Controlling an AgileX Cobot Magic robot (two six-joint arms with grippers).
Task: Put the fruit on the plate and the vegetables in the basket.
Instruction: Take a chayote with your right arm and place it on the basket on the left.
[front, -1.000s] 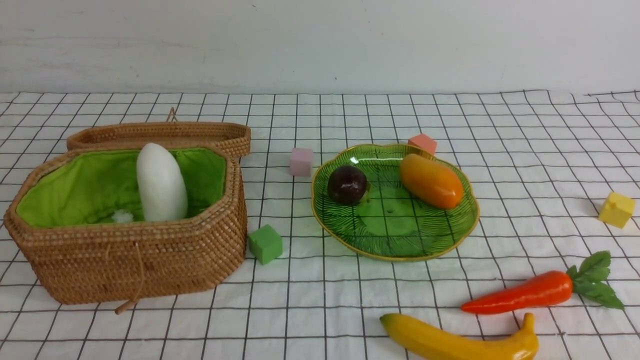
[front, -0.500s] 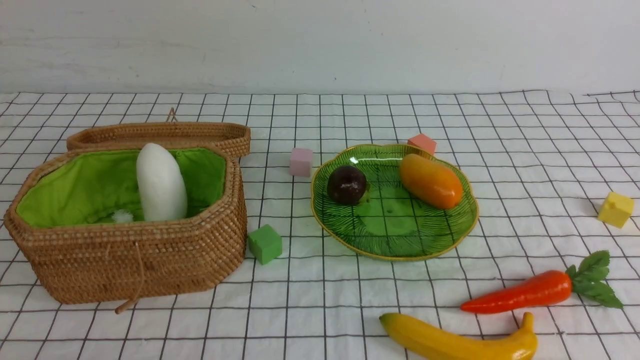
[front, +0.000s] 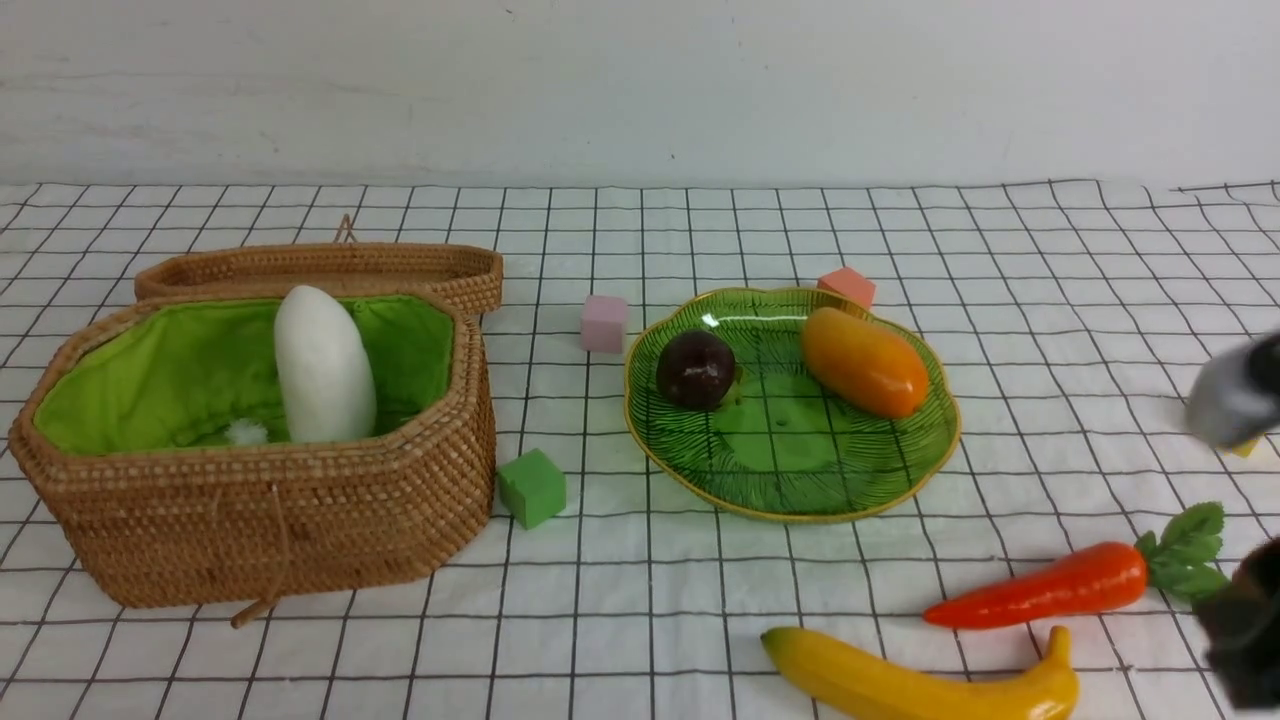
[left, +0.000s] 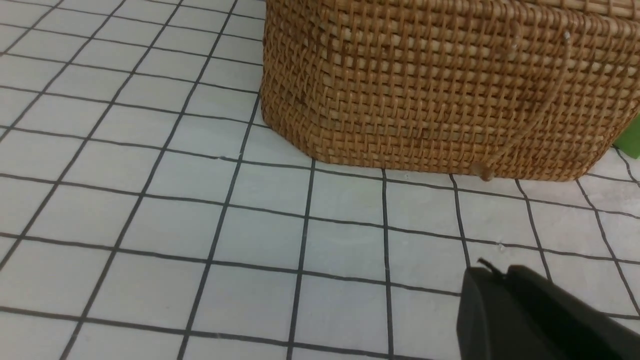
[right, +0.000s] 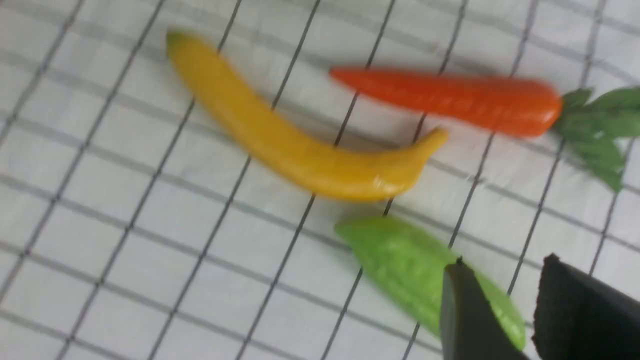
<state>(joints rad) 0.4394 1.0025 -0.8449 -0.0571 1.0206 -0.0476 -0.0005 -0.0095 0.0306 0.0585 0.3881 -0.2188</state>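
Front view: white radish (front: 325, 365) in basket (front: 270, 530), left; purple ball (front: 696, 370) and mango (front: 865, 362) on plate (front: 780, 490); carrot (front: 1050, 590) and banana (front: 920, 685), near right.
Left wrist view: left claw (left: 492, 265), fingertips together, holding nothing.
Right wrist view: right claw (right: 505, 265), partly open, empty.

A surface spread with white cloth printed with a black grid (front: 600, 620) carries the octagonal brown wicker basket (front: 270, 520), the wavy-rimmed green glass dish (front: 780, 480), a curved yellow banana (front: 900, 685), a slim orange-red carrot (front: 1060, 588), a long green toy vegetable (right: 400, 265), and pink (front: 604, 324), green (front: 533, 489), coral (front: 848, 287) and yellow (front: 1246, 447) foam cubes.
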